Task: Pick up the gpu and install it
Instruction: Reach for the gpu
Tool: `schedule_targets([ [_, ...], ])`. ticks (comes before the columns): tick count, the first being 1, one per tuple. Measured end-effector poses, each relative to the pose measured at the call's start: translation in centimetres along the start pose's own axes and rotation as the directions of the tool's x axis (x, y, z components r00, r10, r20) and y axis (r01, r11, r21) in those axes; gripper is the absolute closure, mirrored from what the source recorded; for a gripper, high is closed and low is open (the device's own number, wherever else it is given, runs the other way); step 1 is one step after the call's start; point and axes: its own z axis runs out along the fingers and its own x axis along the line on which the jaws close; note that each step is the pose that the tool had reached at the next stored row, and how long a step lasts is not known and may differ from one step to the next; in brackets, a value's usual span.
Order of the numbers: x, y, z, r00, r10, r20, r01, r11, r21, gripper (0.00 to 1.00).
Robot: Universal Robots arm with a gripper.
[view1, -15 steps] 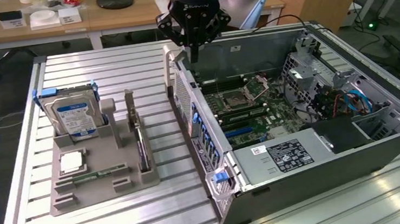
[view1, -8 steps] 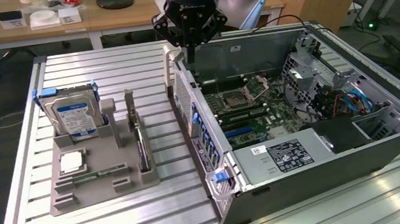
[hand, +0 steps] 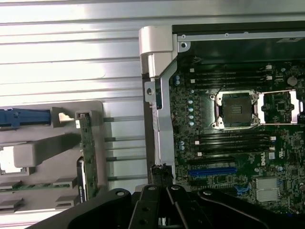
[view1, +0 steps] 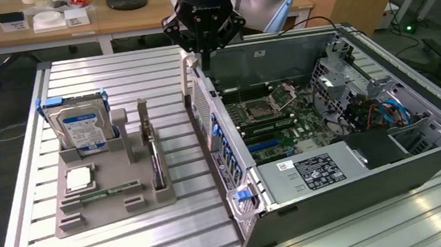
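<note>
Gripper (view1: 204, 52) (hand: 162, 185) hangs clenched above the rear wall edge of the open computer case (view1: 345, 178), with nothing seen between its fingers. The gpu (view1: 156, 159) (hand: 87, 148) stands on edge in the grey holder (view1: 108, 214) on the slatted table (view1: 104, 74), just beside the case's rear wall and apart from it. A bare strip of table lies between them. The hard drive (view1: 81, 126) stands upright farther toward the exterior view's left.
</note>
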Motion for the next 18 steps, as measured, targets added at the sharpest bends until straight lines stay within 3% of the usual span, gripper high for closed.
schedule_targets([
  [18,1.7,-0.13,0.02,1.0000,0.000,0.0000,0.000,1.0000,0.0000,0.89],
])
